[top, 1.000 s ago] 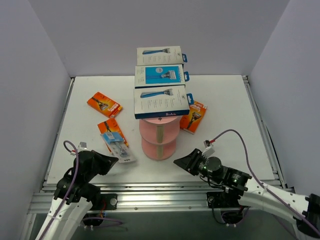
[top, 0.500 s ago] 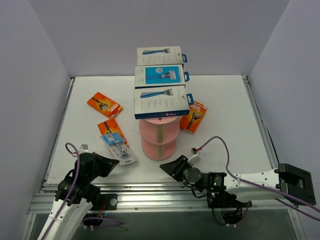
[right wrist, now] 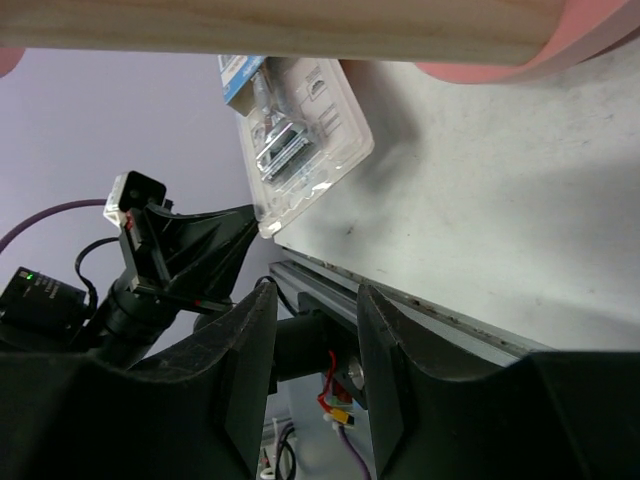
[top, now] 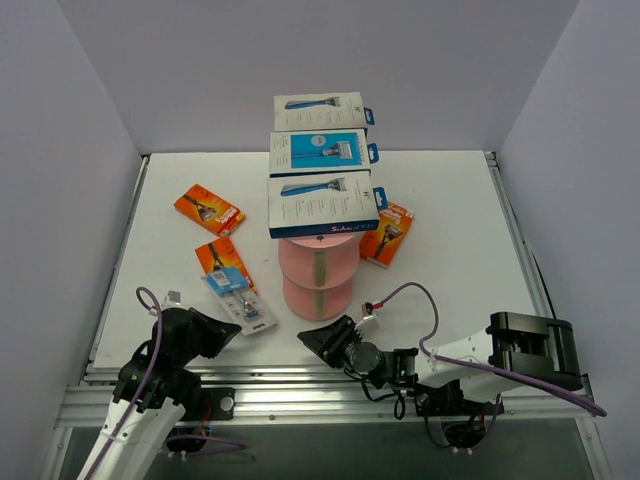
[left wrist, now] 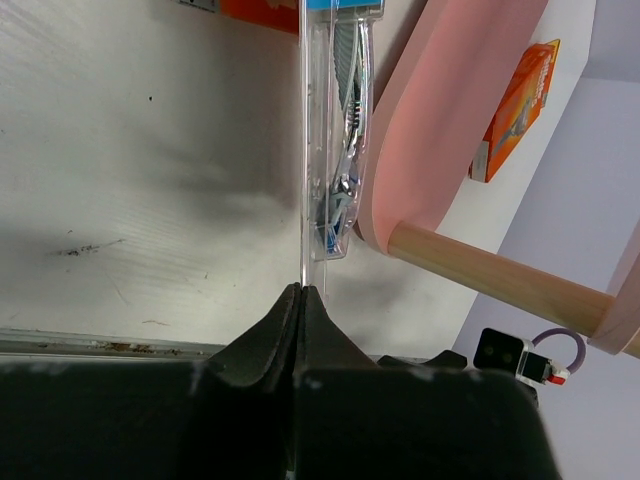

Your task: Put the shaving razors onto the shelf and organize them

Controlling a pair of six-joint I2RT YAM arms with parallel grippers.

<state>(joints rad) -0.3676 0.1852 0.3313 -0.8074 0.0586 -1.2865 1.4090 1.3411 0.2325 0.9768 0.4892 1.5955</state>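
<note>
Well, the left gripper point(left wrist: 302, 291) was squeezed shut on the thin near edge of the clear blister pack point(left wrist: 338, 150). The pack was held up off the white table point(top: 455, 200) and reached away from the fingers toward the back. Its far end was in the air above an orange razor card point(top: 217, 254). The pack was just beside the pink shelf point(top: 318, 287), on the shelf's left side and close to the bottom round tier. I could not tell if it touched the shelf.

The right gripper point(right wrist: 315, 292) was open, with nothing between its fingers. It sat low near the front edge of the table, just in front of the shelf, and it pointed to the left. The clear pack was ahead of it and did not touch it.

Three razor boxes lay in a row on the long top tier. The front white box point(top: 322, 205) was nearest, the blue box point(top: 318, 151) was in the middle, and the back white box point(top: 318, 111) was farthest. A second orange card point(top: 209, 208) lay on the table to the far left, well apart from both grippers. A third orange card point(top: 388, 233) lay on the shelf's right side, partly under the front white box.
</note>
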